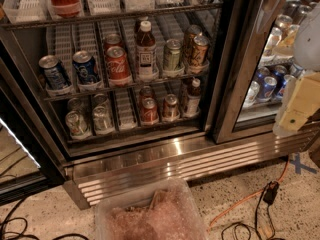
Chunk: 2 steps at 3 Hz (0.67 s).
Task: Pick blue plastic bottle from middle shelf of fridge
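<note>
Speckled stone floor (pixel 235 184) w/ orange cable (pixel 240 206) before fridge (pixel 150 161), ribbed stainless base at bottom. Judged step as approach, grasp not yet begun. Found gripper (pixel 296 106) at far right edge of view, in front of right glass door (pixel 235 74), well apart from target; couldn't tell if wide or narrow. Spotted blue plastic bottle (pixel 145 49) upright on middle shelf (pixel 125 85), center lane, btwn Coca-Cola cans (pixel 118 64) and green can (pixel 172 54), taller than both. Figured next move needed a swing across to that bay, lining up w/ bottle body above can tops, then a straight entry to spare the neighbours. Noted white slotted lane trays (pixel 65 41) holding Pepsi cans (pixel 86 66) toward view's left, gold cans (pixel 199 49) toward right. Saw lower shelf (pixel 120 130) w/ silver cans (pixel 77 124), red cans (pixel 149 110), shorter dark bottle (pixel 192 98). Noted clear plastic bin (pixel 102 211) at bottom of view w/ crumpled pinkish stuff inside, couldn't ID it.
</note>
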Each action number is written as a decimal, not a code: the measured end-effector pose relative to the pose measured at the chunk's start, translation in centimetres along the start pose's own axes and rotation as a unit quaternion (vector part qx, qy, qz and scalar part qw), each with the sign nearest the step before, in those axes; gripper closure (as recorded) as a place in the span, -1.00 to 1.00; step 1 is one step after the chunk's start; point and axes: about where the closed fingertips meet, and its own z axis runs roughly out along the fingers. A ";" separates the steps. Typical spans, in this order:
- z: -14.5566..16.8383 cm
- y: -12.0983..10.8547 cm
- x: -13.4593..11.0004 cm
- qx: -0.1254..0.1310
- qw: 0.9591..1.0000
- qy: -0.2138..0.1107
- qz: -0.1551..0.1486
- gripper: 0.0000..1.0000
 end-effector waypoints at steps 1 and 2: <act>0.3 -0.2 -0.3 0.003 1.000 -0.005 -0.002 -1.00; 1.4 -1.0 -0.9 0.014 1.000 -0.023 0.015 -1.00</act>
